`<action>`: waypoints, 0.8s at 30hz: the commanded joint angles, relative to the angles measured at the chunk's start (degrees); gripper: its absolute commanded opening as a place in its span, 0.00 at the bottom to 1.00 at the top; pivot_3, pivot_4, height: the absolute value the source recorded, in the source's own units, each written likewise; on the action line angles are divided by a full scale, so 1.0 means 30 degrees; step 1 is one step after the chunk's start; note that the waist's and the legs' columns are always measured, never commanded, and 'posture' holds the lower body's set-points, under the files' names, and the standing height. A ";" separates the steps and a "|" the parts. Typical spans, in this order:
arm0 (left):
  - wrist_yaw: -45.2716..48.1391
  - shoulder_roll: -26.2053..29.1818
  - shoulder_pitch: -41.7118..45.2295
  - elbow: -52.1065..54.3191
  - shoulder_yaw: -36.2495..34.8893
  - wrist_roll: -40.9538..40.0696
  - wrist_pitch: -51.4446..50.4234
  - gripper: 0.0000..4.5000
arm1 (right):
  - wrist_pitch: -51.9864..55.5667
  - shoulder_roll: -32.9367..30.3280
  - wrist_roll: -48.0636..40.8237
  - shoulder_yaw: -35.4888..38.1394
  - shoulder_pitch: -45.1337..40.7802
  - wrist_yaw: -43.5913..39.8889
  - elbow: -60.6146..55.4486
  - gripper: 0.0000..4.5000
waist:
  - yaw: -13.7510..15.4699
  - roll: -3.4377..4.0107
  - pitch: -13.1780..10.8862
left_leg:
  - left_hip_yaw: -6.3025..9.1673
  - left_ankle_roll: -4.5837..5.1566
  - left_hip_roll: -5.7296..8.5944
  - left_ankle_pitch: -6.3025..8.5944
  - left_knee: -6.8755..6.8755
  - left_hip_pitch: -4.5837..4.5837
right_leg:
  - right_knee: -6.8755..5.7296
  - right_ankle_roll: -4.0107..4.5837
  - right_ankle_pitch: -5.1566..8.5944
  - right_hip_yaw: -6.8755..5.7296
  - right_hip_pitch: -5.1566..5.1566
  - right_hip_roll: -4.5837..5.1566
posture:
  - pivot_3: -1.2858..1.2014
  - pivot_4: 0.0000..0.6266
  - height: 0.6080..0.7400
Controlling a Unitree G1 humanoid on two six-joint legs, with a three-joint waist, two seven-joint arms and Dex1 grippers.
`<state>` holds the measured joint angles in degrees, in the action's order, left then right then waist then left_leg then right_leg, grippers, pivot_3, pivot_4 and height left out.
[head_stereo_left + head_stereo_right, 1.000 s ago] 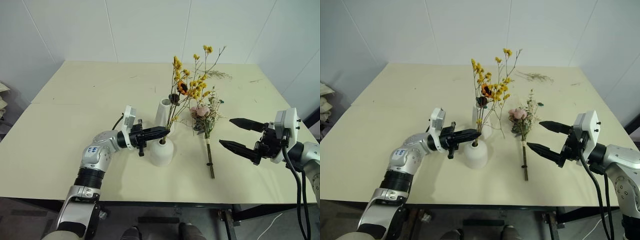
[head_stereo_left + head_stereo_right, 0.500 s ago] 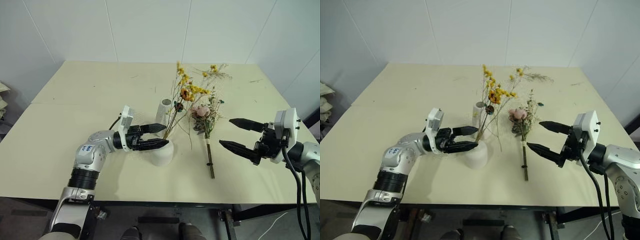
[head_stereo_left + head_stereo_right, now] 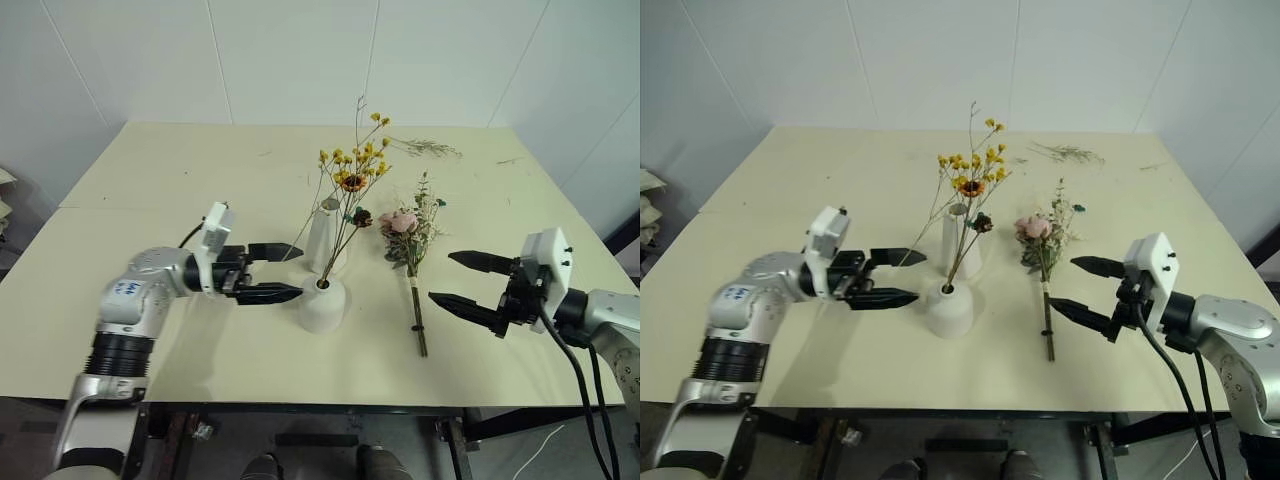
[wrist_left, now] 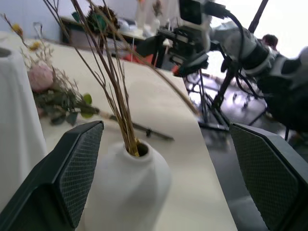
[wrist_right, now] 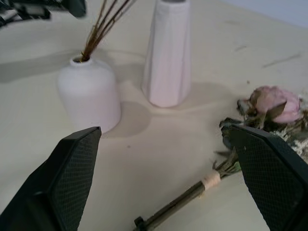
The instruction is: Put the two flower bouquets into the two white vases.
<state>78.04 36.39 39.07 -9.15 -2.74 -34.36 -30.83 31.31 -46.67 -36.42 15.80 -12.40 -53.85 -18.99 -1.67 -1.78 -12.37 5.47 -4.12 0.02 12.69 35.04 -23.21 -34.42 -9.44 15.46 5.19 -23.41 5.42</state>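
The yellow-orange bouquet stands with its thin stems in the short rounded white vase. Just behind it stands the tall cone vase, with nothing in it. The pink rose bouquet lies flat on the table to the right, its tied stem pointing toward the front edge. My left gripper is open, a little left of the rounded vase and clear of it. My right gripper is open, right of the rose bouquet's stem and apart from it.
Loose dried green sprigs lie near the table's far edge. The cream table has wide bare areas on the left and at the back. White walls stand behind the table.
My left gripper let go of the yellow-orange stems, opened, and drew back to the left. The bouquet now stands on its own in the rounded vase. My right gripper sank slightly.
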 commanded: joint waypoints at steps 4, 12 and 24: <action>0.0757 0.1207 -0.0842 0.1180 -0.0867 -0.0609 -0.0124 0.99 | 0.0301 0.0051 -0.0004 -0.0223 0.0094 0.0870 -0.1134 1.00 | 0.0030 -0.0003 -0.0001 | 0.0002 0.0000 0.0003 0.0000 0.0003 -0.0008 | 0.0008 0.0012 0.0007 -0.0001 0.0004 0.0004 | 0.52 0.24 1.00; 0.1870 0.2630 -0.1421 0.0645 -0.2136 -0.1109 0.0207 0.99 | 0.2781 -0.0159 0.0554 -0.1612 -0.0582 0.2975 -0.1340 1.00 | -0.0037 -0.0002 -0.0002 | 0.0001 0.0001 -0.0002 0.0000 0.0002 -0.0007 | -0.0001 0.0058 0.0030 -0.0003 -0.0004 0.0002 | 0.52 0.24 1.00; 0.2430 0.4180 -0.1165 -0.2043 -0.4439 -0.0820 0.2307 0.99 | 1.2252 0.0999 0.2992 -0.5875 -0.6245 0.8461 0.1626 1.00 | -0.0013 -0.0006 -0.0002 | 0.0004 0.0002 -0.0010 -0.0002 0.0001 -0.0015 | -0.0020 0.0329 0.0166 -0.0007 -0.0031 0.0003 | 0.52 0.24 1.00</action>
<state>85.29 47.70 34.88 -15.02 -13.71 -36.57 -25.20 63.74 -44.43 -28.68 -1.93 -29.17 -31.44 -15.27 -1.71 -1.80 -12.38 5.49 -4.12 -0.02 12.68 35.04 -23.26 -34.49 -8.44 15.96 5.17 -23.52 5.43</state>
